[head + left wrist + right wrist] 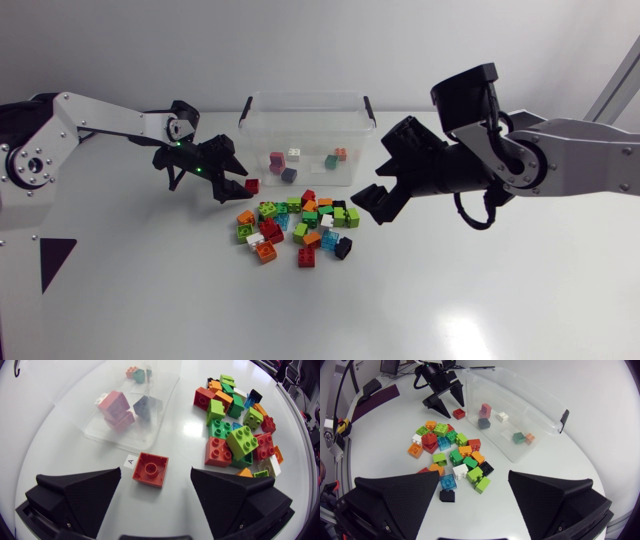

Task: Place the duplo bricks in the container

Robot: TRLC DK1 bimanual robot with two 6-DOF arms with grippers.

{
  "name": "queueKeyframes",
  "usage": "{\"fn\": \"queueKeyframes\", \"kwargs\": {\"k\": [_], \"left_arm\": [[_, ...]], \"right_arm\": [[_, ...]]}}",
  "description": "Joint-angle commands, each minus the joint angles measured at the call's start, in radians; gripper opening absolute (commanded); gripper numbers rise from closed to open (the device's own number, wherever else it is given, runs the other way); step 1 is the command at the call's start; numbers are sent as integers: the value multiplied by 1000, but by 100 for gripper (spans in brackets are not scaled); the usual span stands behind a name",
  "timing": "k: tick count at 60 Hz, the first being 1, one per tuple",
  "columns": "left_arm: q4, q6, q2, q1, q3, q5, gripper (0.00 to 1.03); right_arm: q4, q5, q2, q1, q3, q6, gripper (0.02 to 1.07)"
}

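Note:
A red duplo brick lies on the table between the wide-apart fingers of my left gripper, touching neither; the gripper is open. From above, that red brick sits just ahead of the left gripper, near the left front corner of the clear container. The container holds a few bricks, among them a pink one and a dark grey one. A pile of mixed-colour bricks lies in front of the container. My right gripper hangs open above the pile's right side, holding nothing.
A small white label with a letter lies beside the red brick. The container's black handle clips stick up at its short ends. A black brick lies at the pile's near edge in the right wrist view. Bare white table spreads in front.

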Motion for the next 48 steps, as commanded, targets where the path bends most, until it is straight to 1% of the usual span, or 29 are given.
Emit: {"fn": "queueKeyframes", "kwargs": {"k": [1,3,7,12,24,30,32,42,43,47,48], "left_arm": [[-21,35,37,-5,32,17,92],[-22,39,39,-5,34,17,91],[-27,39,42,-7,39,17,86],[-39,42,50,-8,48,17,81],[-50,54,63,-15,60,17,81],[-53,54,70,-21,65,17,69],[-53,54,73,-22,69,17,67],[-65,54,80,-25,83,17,65],[-65,55,82,-25,83,17,63],[-67,55,82,-24,83,17,50],[-67,55,80,-24,83,17,48]], "right_arm": [[14,-3,-27,6,-30,-25,103],[14,-3,-28,5,-33,-28,103],[14,-3,-33,6,-42,-30,103],[14,-3,-39,6,-55,-33,103],[14,-3,-51,6,-82,-37,103],[14,-3,-57,6,-98,-41,103],[14,-3,-59,6,-101,-41,103],[14,-3,-62,6,-119,-44,103],[14,-3,-64,6,-121,-44,103],[16,-3,-62,6,-124,-45,103],[16,-3,-60,6,-124,-47,102]]}}
